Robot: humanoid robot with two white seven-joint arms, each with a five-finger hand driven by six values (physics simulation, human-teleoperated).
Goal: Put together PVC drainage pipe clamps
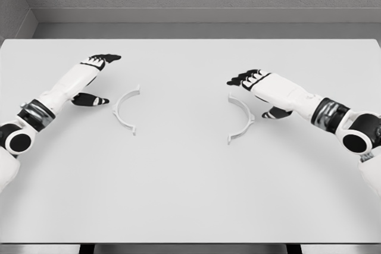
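2 clamp halves, 2 hands, 1 table.

Table [190, 194]: white, with a grey wall at the far side. Left clamp half [124, 110]: 1 white half-ring lying flat, left of centre, its opening facing right, a small tab at each end. Right clamp half [243, 118]: 1 matching half-ring lying flat, right of centre, its opening facing left; the 2 halves lie well apart with bare table between them. Left hand [95, 78]: just left of the left clamp half, black fingers spread, thumb low near the table, holding nothing, not touching the half. Right hand [257, 90]: just beside the far right of the right clamp half, fingers extended leftward and apart, thumb below, holding nothing.
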